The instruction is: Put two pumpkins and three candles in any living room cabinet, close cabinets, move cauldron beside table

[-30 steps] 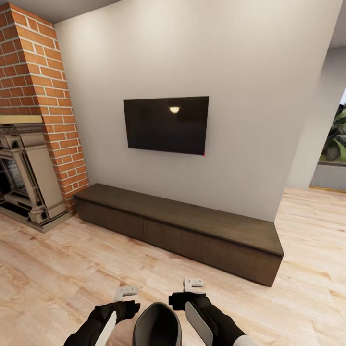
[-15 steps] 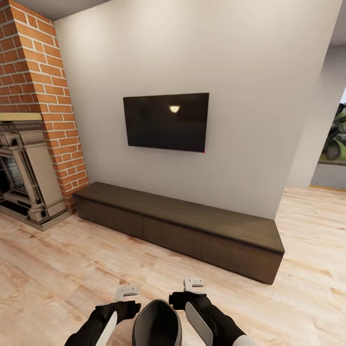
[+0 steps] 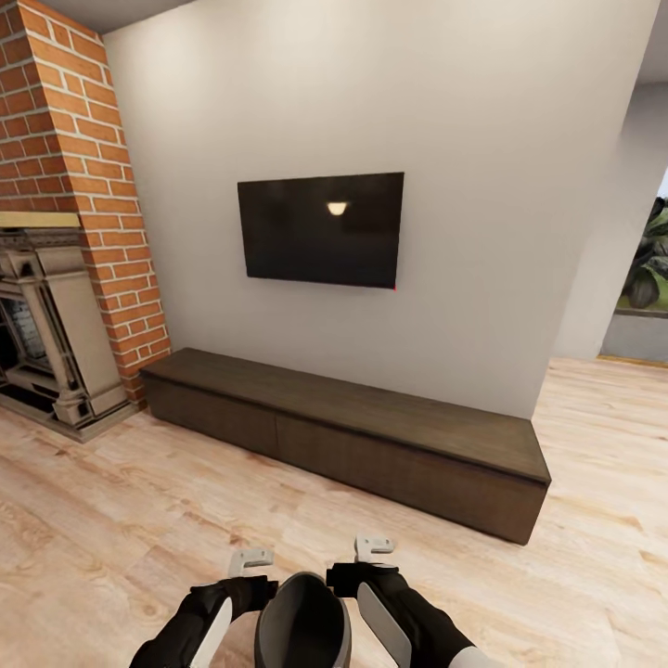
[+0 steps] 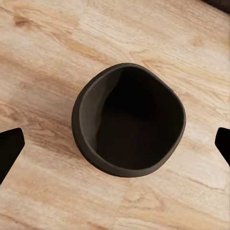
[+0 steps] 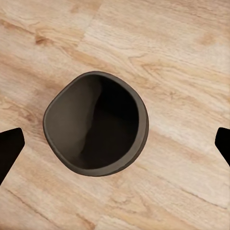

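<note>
**Robot faces the closed console with the cauldron at its base**

Head view: the cabinet, a long dark-brown TV console, runs from about 9 o'clock to 4 o'clock across the middle of the picture, with both drawer fronts flush and shut. A television hangs on the wall above it, and a brick fireplace stands at 9 o'clock. At 6 o'clock the cauldron sits between the two forearms, the left claw at its 10 o'clock and the right claw at its 1 o'clock. Neither claw touches it. No pumpkin or candle lies on the console or floor here, so the sensible step is judged to be searching the room before opening a drawer, keeping the arms tucked so they do not knock the cauldron.

Left wrist view: the cauldron is seen from straight above, standing on the plank floor. Its dark hollow looks empty, which the head view cannot confirm. The left claw's dark fingertips sit wide apart at the edges, holding nothing.

Right wrist view: the same cauldron lies off-centre, toward 8 o'clock. The right claw's fingertips are likewise spread and empty.
</note>
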Motion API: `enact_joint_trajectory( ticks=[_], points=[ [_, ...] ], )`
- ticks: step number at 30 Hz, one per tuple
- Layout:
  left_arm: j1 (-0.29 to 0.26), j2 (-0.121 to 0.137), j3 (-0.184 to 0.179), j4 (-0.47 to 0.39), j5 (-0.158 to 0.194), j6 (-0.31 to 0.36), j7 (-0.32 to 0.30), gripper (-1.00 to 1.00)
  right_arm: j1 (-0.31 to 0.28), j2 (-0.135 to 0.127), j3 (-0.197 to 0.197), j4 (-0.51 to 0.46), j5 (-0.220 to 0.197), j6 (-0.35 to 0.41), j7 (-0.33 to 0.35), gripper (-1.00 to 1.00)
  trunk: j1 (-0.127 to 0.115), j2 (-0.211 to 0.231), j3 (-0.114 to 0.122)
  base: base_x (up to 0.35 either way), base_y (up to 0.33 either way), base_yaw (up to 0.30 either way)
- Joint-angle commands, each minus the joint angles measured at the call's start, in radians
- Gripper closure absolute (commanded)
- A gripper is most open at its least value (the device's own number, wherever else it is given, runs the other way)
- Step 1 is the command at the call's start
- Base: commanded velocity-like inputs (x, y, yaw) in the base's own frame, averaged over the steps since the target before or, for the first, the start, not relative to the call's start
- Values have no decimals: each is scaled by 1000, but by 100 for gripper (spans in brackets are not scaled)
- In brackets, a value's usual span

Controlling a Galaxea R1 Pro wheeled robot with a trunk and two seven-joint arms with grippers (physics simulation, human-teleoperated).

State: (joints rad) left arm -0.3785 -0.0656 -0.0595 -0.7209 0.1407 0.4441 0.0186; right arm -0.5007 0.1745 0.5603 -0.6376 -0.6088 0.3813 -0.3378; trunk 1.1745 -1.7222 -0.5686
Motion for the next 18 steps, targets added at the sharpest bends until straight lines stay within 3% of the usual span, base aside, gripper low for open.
enact_joint_trajectory(
  ticks=[1,18],
  points=[
    [0,0,-1,-5,8,6,2,-100,-1,0,3,-1,-7,3,-8,-100,4,-8,-4,0,0,0],
    [0,3,-2,-12,9,9,0,-100,-1,0,4,-14,-5,11,-6,-100,69,-127,-58,0,0,0]
  ],
)
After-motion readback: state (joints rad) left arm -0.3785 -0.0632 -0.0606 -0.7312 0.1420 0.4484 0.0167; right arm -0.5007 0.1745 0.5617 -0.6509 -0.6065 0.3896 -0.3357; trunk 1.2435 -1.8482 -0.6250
